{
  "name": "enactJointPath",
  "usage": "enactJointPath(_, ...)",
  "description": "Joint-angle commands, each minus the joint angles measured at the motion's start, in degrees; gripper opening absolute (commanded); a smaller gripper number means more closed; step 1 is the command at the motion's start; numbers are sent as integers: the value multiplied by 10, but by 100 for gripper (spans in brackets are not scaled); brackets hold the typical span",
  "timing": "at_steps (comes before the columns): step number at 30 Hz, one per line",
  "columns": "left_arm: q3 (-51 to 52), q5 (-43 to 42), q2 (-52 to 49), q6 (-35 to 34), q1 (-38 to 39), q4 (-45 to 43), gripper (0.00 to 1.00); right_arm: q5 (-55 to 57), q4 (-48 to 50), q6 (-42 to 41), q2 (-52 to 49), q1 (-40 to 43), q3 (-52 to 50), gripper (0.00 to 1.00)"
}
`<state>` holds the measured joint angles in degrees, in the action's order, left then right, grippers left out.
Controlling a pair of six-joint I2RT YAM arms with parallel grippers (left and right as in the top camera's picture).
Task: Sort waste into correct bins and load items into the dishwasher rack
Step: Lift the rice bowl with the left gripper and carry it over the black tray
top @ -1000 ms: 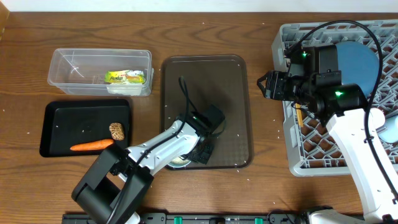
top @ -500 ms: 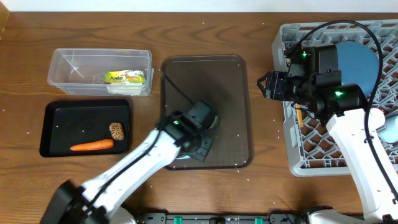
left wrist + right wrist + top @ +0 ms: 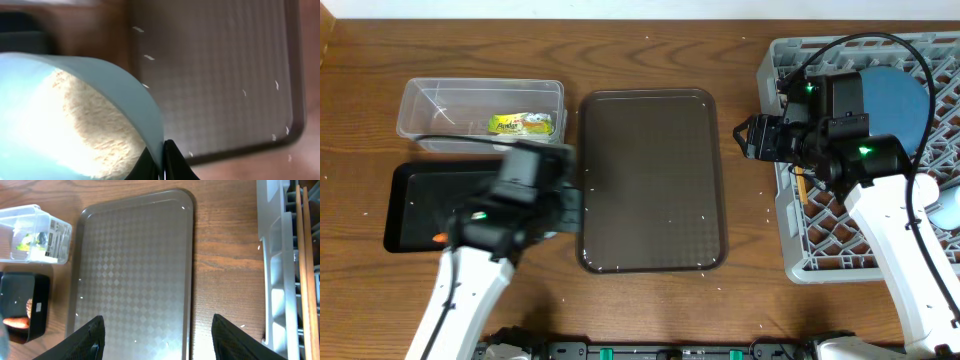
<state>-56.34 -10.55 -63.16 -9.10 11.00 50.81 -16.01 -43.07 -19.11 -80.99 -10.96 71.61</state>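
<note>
- Left wrist view: I am seeing the small light-blue cup [image 3: 90, 80] filling the left half of the picture, tilted, with a pale grainy mass inside that looks like rice.
- The left gripper [image 3: 161, 159] is pinching the cup's wall at the rim, one finger on each side.
- The cup is hanging just off the left edge of the brown serving tray [image 3: 225, 75]. Loose white rice grains [image 3: 148, 57] are lying scattered on that tray.
- From overhead, the left arm is sitting over the right end of the black tray [image 3: 405, 205] and is hiding the cup there.
- One end of the small orange carrot [image 3: 440, 238] is showing on the black tray beside the arm.
- The clear plastic tub [image 3: 430, 105] is standing just behind the black tray and is holding the green-yellow printed wrapper [image 3: 520, 125].
- The right gripper [image 3: 157, 319] is hovering between the serving tray and the dishwasher rack [image 3: 820, 265], with its fingers spread wide and nothing between them.
- The wooden chopsticks [image 3: 304, 255] are lying in the rack near its left wall. The dark-blue plate [image 3: 905, 95] is sitting in the rack's far part, partly behind the right arm.
</note>
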Motion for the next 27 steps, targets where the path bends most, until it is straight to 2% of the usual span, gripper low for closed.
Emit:
enactJointPath(1,-16,-100,22,58,-112,0,6,2,-3,-6,-5,-8,3,63)
enactJointPath(5,-15,-249,10,111,-268,-6,6,2,-6,-6,-5,-8,3,64)
enactJointPath(11,7,-501,-57,185,-444,-54,6,2,-7,-6,-5,-8,3,64)
enactJointPath(15,17,-646,-137,250,-500,-90,6,2,-8,-6,-5,-8,3,64)
enactJointPath(20,17,-790,-238,351,-532,-91,6,2,-16,-5,-5,-8,3,64)
enactJointPath(27,18,-795,-295,490,-571,-16,6,2,-17,-6,-5,-8,3,64)
